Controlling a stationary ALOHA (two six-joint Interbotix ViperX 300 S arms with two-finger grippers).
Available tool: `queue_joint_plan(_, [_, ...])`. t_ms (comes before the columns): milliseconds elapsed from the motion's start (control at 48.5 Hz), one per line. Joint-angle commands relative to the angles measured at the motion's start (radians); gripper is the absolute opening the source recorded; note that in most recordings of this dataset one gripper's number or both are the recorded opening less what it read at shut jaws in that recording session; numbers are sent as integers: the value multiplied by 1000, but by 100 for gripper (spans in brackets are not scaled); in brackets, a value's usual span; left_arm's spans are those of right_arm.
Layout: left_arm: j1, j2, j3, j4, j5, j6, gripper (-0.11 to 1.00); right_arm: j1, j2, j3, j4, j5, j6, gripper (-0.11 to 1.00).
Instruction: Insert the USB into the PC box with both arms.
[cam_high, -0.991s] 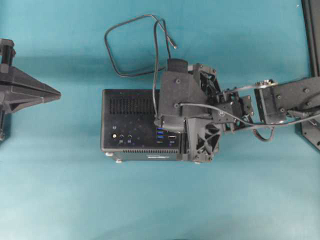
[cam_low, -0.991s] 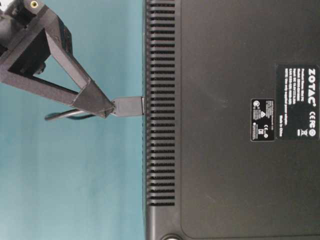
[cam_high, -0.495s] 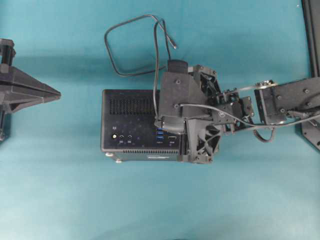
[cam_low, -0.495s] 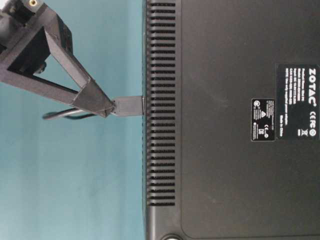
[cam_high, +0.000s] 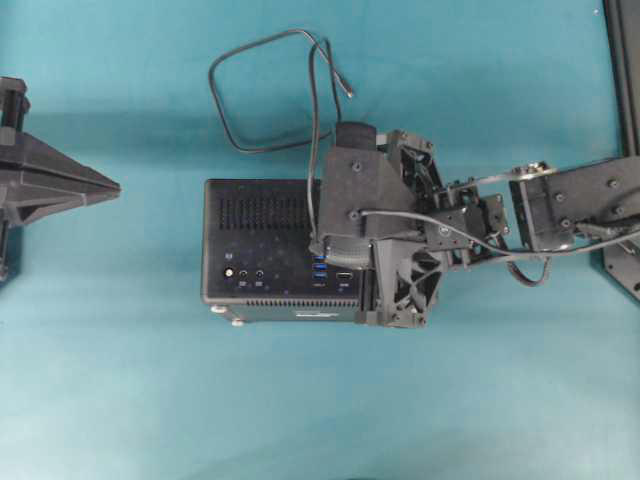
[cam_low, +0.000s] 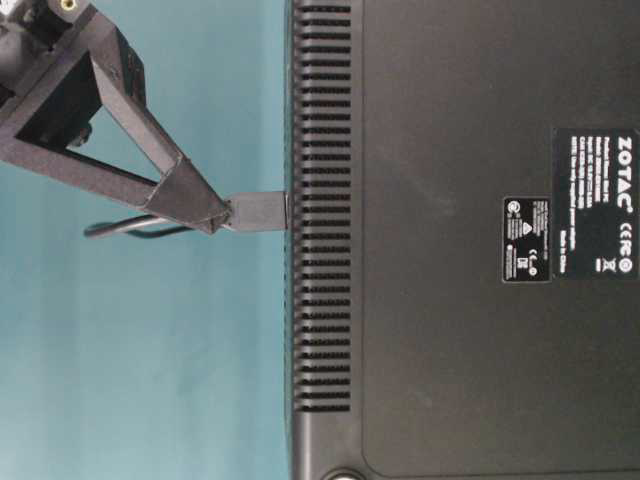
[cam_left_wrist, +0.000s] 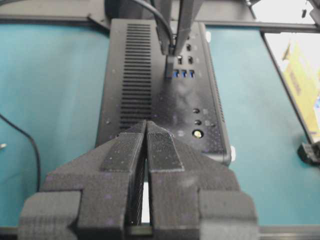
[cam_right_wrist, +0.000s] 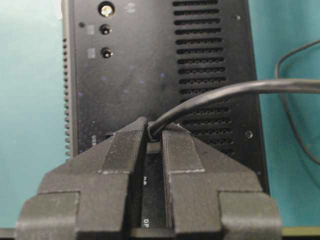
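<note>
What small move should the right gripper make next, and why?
Probably press the plug a little further toward the PC box. In the table-level view its whole body stands outside the box's face, with the right gripper shut on it at the cable end. The left gripper, shut and empty, stands off from the box's other end.

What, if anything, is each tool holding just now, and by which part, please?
The right tool pinches the USB at the cable end of its plug; the left tool is shut and holds nothing.
</note>
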Motion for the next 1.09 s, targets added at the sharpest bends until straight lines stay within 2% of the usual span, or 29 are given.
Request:
queue_joint_plan(0, [-2, 3, -23, 2, -11, -2, 0, -2, 9, 15, 8, 11, 12, 6])
queue_joint_plan(186, [-2, 3, -21, 2, -11, -5, 0, -18, -2, 14, 2, 9, 12, 6])
queue_joint_plan(413, [-5, 3, -20, 3, -9, -11, 0, -31, -31, 9, -11, 6, 11, 14])
queue_joint_plan(599, [-6, 2, -20, 3, -11, -12, 0, -32, -51, 8, -12, 5, 11, 27])
queue_joint_plan(949, [-5, 0, -18, 3, -11, -12, 0, -31, -115, 15, -12, -17, 8, 69])
queue_joint_plan(1073, [-5, 0, -20, 3, -9, -11, 0, -28, -146, 28, -12, -20, 6, 72])
